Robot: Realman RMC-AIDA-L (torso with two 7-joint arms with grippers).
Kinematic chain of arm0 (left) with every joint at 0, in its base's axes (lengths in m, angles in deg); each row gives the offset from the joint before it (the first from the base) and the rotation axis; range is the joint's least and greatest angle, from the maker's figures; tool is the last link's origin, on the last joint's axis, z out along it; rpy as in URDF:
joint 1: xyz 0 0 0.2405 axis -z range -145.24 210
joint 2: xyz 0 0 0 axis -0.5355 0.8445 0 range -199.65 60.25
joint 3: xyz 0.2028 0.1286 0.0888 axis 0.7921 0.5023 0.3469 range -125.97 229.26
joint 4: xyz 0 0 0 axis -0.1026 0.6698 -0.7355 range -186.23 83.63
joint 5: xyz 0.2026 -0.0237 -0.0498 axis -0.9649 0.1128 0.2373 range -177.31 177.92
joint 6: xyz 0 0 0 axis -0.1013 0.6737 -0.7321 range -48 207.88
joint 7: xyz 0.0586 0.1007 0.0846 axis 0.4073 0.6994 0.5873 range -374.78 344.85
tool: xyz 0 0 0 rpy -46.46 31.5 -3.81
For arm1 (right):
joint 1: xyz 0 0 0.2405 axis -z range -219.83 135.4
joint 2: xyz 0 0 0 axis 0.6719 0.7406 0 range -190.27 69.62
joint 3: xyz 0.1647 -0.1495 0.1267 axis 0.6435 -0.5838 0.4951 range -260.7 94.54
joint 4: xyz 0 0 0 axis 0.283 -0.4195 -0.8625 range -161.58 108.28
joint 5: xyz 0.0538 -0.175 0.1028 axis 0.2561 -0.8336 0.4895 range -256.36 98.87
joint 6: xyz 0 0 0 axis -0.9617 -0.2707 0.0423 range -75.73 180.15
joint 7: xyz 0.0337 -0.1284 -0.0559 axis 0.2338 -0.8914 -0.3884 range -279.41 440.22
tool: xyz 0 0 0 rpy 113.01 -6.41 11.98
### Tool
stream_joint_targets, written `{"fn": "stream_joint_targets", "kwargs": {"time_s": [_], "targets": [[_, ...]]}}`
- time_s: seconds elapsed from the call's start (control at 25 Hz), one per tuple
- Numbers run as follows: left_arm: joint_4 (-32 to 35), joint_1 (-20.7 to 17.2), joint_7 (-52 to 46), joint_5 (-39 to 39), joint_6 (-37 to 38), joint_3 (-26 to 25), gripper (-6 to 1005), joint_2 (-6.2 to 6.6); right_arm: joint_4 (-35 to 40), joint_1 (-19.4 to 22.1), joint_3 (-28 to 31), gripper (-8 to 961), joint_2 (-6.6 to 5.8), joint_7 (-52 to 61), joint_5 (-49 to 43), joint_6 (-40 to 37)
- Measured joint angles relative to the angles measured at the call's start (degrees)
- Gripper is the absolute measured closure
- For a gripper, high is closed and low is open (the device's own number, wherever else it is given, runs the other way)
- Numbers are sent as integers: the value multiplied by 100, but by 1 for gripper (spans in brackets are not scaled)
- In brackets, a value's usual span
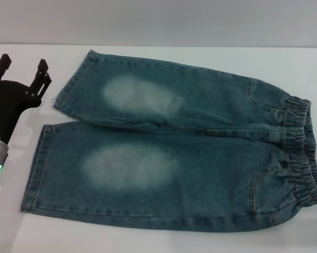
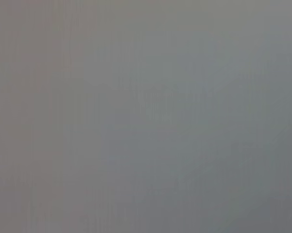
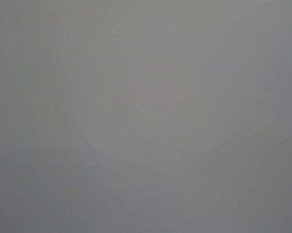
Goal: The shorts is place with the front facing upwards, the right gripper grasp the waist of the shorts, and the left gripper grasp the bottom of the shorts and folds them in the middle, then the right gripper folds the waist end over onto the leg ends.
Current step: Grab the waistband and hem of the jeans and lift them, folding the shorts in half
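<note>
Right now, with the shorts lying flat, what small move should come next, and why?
Probably bring the left gripper toward the bottom of the shorts. Its fingers are open and it sits beside the hems, touching nothing. The shorts lie unfolded on the table, waistband toward the robot's right; the right gripper is out of view.

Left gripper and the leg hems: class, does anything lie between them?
Nothing visible does. The left gripper hovers open over bare table, left of the shorts, with only white surface between it and the leg hems. The right gripper is out of view.
</note>
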Motion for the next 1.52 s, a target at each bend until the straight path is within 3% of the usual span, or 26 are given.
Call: {"fn": "stream_joint_targets", "kwargs": {"time_s": [0.52, 0.72, 0.88, 1.12, 1.36, 1.52], "targets": [[-14, 45, 24, -1, -4, -24, 212, 20, -28, -10, -5, 120, -1, 35, 15, -42], [-21, 147, 8, -9, -188, -23, 213, 22, -50, -198, -52, 121, -64, 216, -37, 248], [211, 260, -149, -109, -720, 25, 213, 97, -65, -530, -116, 121, -361, 1218, -303, 909], [1139, 220, -299, -146, -1937, -78, 214, 286, -87, -1037, -133, 122, -750, 2399, -1131, 1493], [2572, 269, -329, -261, -4144, -314, 215, 643, -74, -1925, -133, 123, -1161, 4007, -2313, 3002], [3661, 130, -314, -685, -5759, -951, 215, 679, -24, -2384, -132, 124, -1319, 5239, -3223, 3508]]}}
